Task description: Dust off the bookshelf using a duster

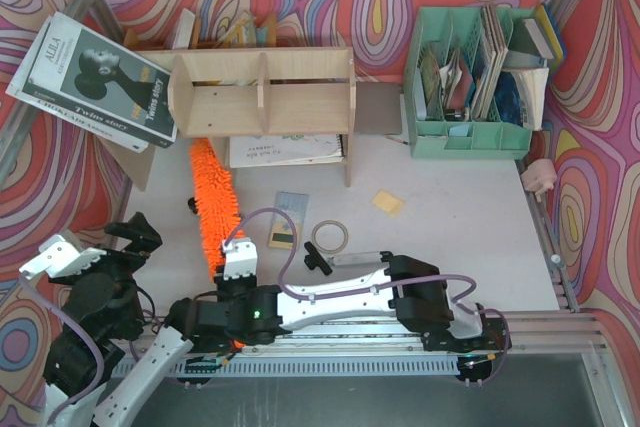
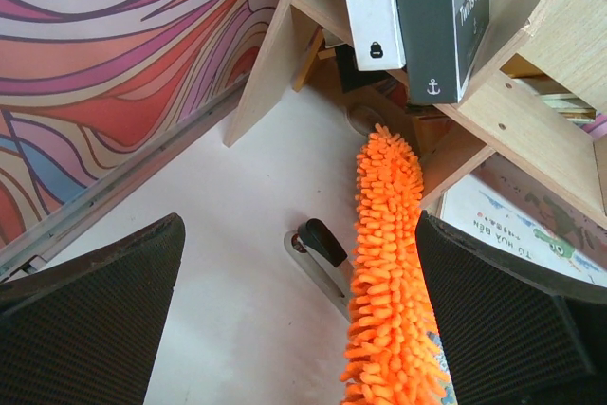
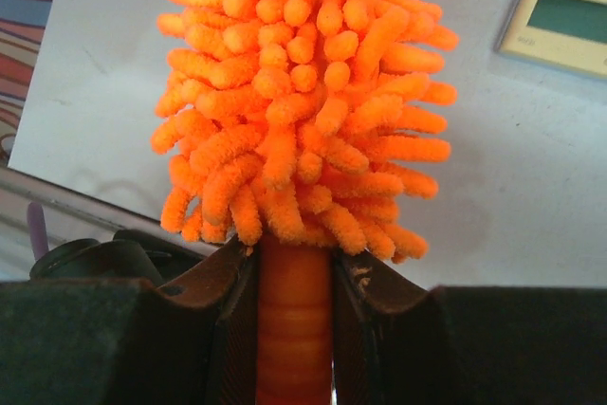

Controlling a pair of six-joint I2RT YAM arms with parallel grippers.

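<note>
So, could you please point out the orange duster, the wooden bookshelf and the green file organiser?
duster [image 1: 212,209]: top external view, on the middle of its fluffy orange head.
bookshelf [image 1: 300,107]: top external view, on the plywood board right of its middle divider.
green file organiser [image 1: 470,137]: top external view, on its front wall.

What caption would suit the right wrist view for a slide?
Right gripper shut on the orange handle of the duster, fluffy head over the pale table.

Fluffy orange duster points its tip toward the 3-compartment plywood bookshelf.
</note>
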